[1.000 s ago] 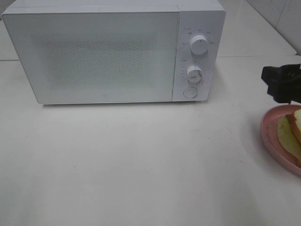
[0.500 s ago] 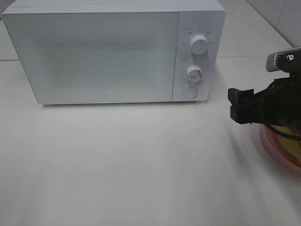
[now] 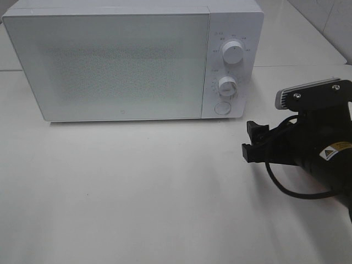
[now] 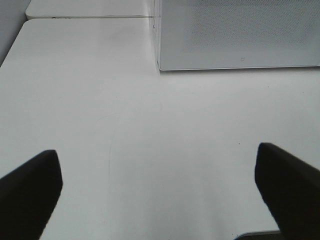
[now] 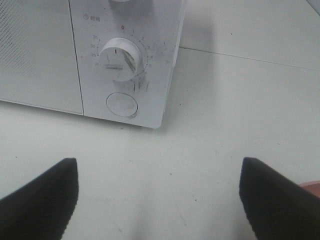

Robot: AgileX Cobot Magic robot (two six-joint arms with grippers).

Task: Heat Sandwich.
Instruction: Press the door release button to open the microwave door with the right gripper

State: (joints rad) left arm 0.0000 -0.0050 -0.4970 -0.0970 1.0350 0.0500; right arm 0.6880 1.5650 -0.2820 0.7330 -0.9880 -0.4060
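**Item 1. Microwave** (image 3: 121, 66): white, at the far left of the table (image 3: 137, 209). Door (image 3: 110, 66) shut. Control panel on its right side, with an upper dial (image 3: 233, 53), a lower dial (image 3: 227, 85) and a round button (image 3: 222, 108) at the bottom.

**Item 2. Right gripper** (image 3: 247, 138): comes in low from the right edge and points left. It is near the panel's lower corner but apart from it. Jaws are spread wide with nothing between them. The wrist view faces the round button, so the likely aim is to press it and release the door.

**Item 3. Left gripper** (image 4: 157, 155): out of the high view. Jaws fully apart and empty, over bare table near the microwave's left corner. It appears to be waiting.

**Item 4. Sandwich**: not visible in any view. A pink sliver (image 5: 311, 185) at the edge of the right wrist view may be a plate rim. If so, the sandwich is probably under the right arm, at the right of the table.

**Item 5. Obstructions**: the shut door blocks loading. A black cable (image 3: 286, 187) loops from the right arm down towards the table.
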